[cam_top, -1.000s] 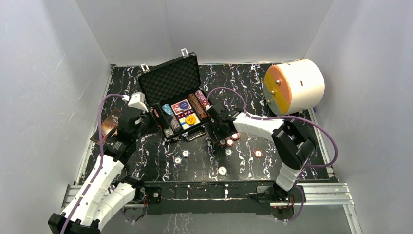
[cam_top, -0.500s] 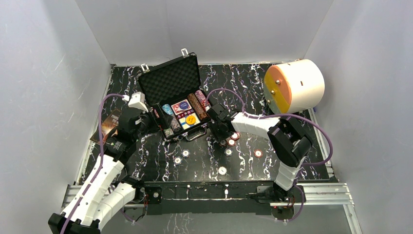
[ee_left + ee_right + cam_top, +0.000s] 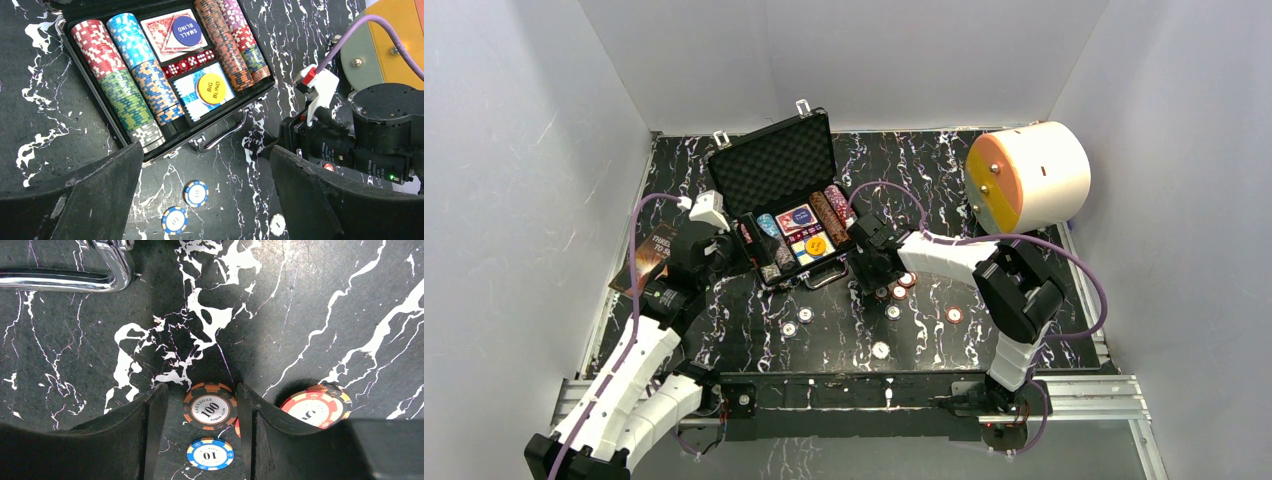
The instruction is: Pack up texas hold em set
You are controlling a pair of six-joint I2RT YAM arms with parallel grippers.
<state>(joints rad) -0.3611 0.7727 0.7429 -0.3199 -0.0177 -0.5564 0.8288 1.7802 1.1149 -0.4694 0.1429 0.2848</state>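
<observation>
Right gripper (image 3: pixel 200 396) stood open astride the orange chip (image 3: pixel 210 406).
I judged a low, square pinch best, sparing the blue chip (image 3: pixel 210 455) just beside.

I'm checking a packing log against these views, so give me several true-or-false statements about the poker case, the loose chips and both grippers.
1. The black foam-lined poker case stands open. True.
2. The right gripper has its fingers on either side of the brown-and-orange 100 chip on the black marble table. True.
3. The yellow round button in the case reads SMALL BLIND. False: it reads BIG BLIND; the blue round button reads SMALL BLIND.
4. The left gripper holds a chip. False: it is open with nothing between its fingers.
5. The case holds red dice. True.
</observation>
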